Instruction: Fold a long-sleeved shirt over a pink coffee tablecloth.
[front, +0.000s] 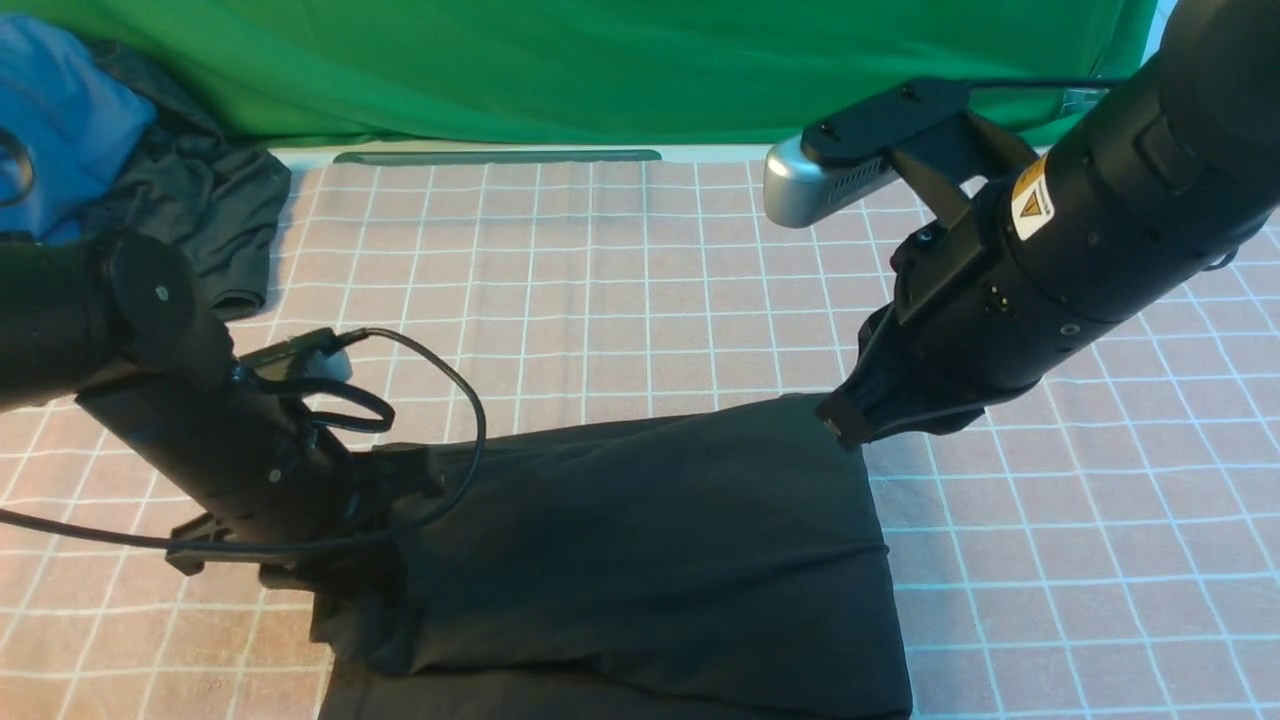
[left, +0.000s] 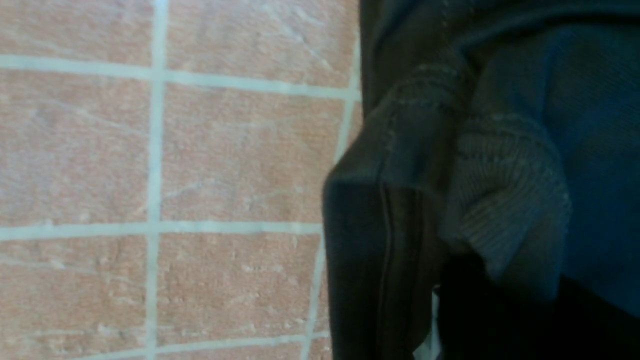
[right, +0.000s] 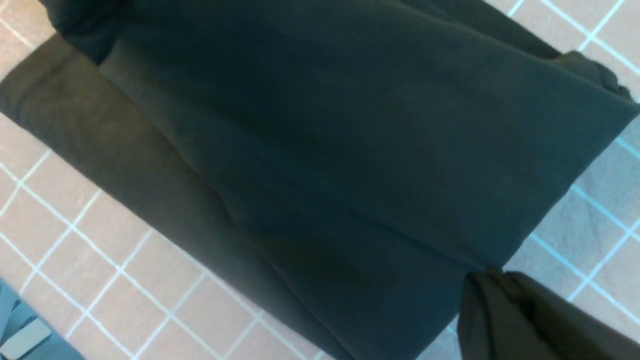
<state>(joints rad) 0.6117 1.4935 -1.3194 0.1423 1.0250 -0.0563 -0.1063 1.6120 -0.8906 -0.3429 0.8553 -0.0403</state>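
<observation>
The long-sleeved shirt (front: 640, 560) lies as a dark, doubled-over block at the near middle of the pink coffee tablecloth (front: 620, 280), its near edge running out of the front view; the sleeves look already tucked in, so I judge the fold to be well along. The right gripper (front: 845, 425) sits well above the shirt's right edge with its jaws shut and empty; the right wrist view shows the fabric lying flat beneath the fingers. The left gripper (front: 400, 480) is down at the shirt's left edge, where the cloth bunches; its fingers are lost against the black fabric, so I cannot tell whether they grip or stand apart. The left wrist view shows a ribbed cuff (left: 505, 200) and a stitched hem stacked right at that edge, beside bare tablecloth. A cable (front: 470, 420) loops from the left arm over the shirt's left part. At the far left a blue garment (front: 60, 110) and a dark grey garment (front: 210, 210) lie bunched together, well apart from the work; a green cloth (front: 600, 60) hangs along the far side.
</observation>
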